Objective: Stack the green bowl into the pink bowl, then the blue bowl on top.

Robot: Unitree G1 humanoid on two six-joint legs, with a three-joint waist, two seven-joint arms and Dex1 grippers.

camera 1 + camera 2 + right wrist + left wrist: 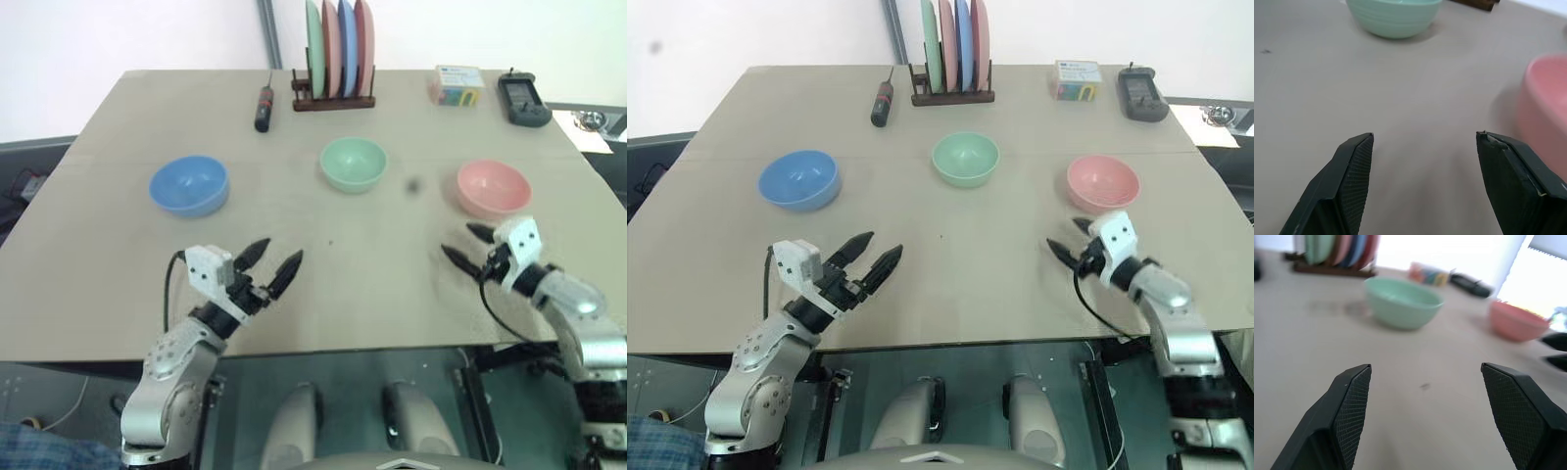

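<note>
Three bowls stand apart in a row across the table: the blue bowl on the left, the green bowl in the middle, the pink bowl on the right. My left gripper hovers open and empty near the front edge, below the blue bowl and pointing toward the green one. On the other side, my right gripper is open and empty just in front of the pink bowl, not touching it.
A wooden rack of upright coloured plates stands at the back middle. A black-and-red screwdriver lies to its left. A small colourful box and a black device sit at the back right. A dark smudge marks the table.
</note>
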